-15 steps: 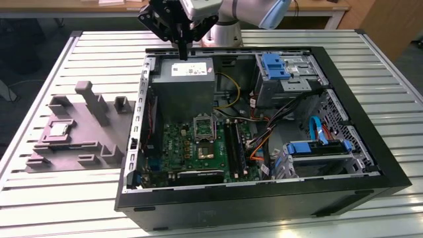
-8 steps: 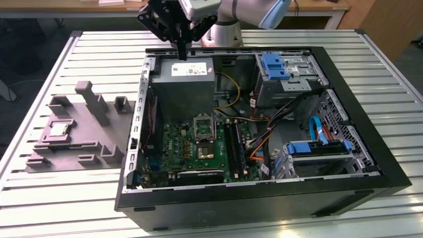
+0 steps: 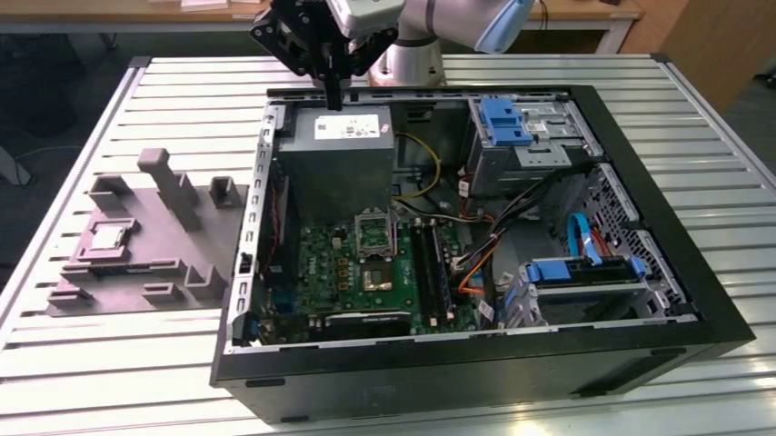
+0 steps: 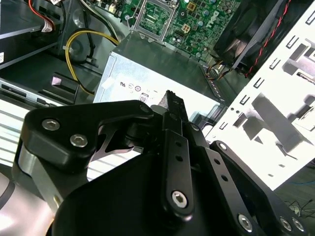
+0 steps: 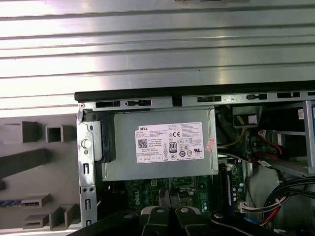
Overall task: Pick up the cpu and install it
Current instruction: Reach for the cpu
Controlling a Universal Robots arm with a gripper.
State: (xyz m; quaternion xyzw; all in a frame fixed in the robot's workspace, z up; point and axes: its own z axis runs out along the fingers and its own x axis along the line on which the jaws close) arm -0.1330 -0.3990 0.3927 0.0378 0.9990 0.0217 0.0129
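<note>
The closed, empty gripper [image 3: 333, 102] hangs above the grey box [image 3: 345, 159]; the cpu [image 3: 107, 238] lies well aside on a tray [image 3: 170, 243]

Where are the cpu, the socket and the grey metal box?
cpu [image 3: 107, 238]: exterior view, its pale top.
socket [image 3: 373, 230]: exterior view, its dark centre.
grey metal box [image 5: 170, 143]: first wrist view, its white label.

We see glare whitening table slats [image 5: 157, 54] in first wrist view, metal box [image 4: 133, 84] in second wrist view; computer case [image 3: 485, 377] dim inside.
</note>
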